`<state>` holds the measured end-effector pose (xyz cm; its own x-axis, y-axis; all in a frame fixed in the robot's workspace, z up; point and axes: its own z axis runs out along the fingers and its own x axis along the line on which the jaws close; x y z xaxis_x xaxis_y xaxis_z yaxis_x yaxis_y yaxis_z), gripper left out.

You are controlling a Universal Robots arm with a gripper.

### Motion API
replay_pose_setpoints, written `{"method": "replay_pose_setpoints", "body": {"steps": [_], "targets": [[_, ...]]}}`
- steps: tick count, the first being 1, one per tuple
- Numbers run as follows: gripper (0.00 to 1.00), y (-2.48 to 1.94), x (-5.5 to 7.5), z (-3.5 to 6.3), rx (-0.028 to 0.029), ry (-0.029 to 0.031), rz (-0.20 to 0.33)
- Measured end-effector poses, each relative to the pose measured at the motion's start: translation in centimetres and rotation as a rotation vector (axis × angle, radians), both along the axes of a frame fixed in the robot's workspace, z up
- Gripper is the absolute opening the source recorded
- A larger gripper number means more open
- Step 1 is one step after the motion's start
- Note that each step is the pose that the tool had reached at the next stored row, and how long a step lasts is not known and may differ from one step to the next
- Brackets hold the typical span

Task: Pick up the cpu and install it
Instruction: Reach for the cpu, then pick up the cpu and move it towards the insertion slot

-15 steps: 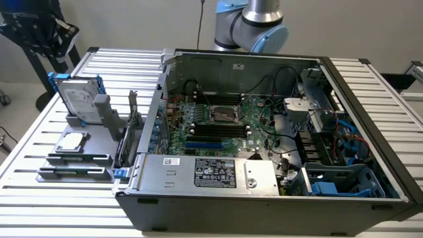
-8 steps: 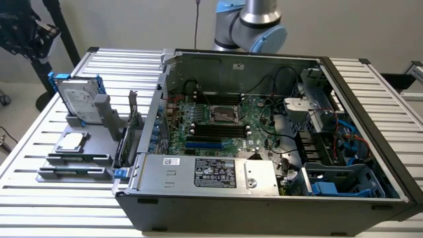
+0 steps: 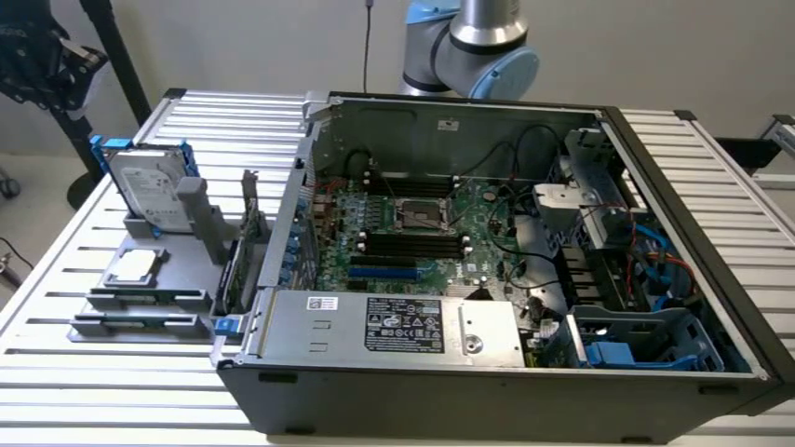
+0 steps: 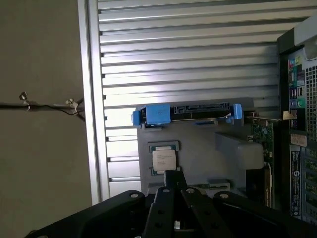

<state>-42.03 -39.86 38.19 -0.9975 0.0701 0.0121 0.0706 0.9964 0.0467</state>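
Observation:
The cpu is a small flat square chip with a silver top. It lies flat in a grey holder on the slatted table, at the exterior view's left of the open computer case. In the wrist view the cpu sits just beyond the tips of my gripper, which hangs well above it. Its black fingers are shut together with nothing between them. The empty processor socket shows on the green motherboard inside the case.
A hard drive in a blue bracket stands upright behind the cpu, also the blue-ended drive in the wrist view. A card stands beside the case wall. A labelled power supply fills the case front. The arm's base rises behind the case.

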Motion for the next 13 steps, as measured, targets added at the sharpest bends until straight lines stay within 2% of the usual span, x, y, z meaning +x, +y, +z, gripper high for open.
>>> {"method": "replay_pose_setpoints", "body": {"steps": [9,10,11,12,13], "targets": [[0.11,0.0,0.0,0.0,0.0,0.0,0.0],[0.18,0.0,0.0,0.0,0.0,0.0,0.0],[0.18,0.0,0.0,0.0,0.0,0.0,0.0],[0.24,0.0,0.0,0.0,0.0,0.0,0.0],[0.24,0.0,0.0,0.0,0.0,0.0,0.0]]}}
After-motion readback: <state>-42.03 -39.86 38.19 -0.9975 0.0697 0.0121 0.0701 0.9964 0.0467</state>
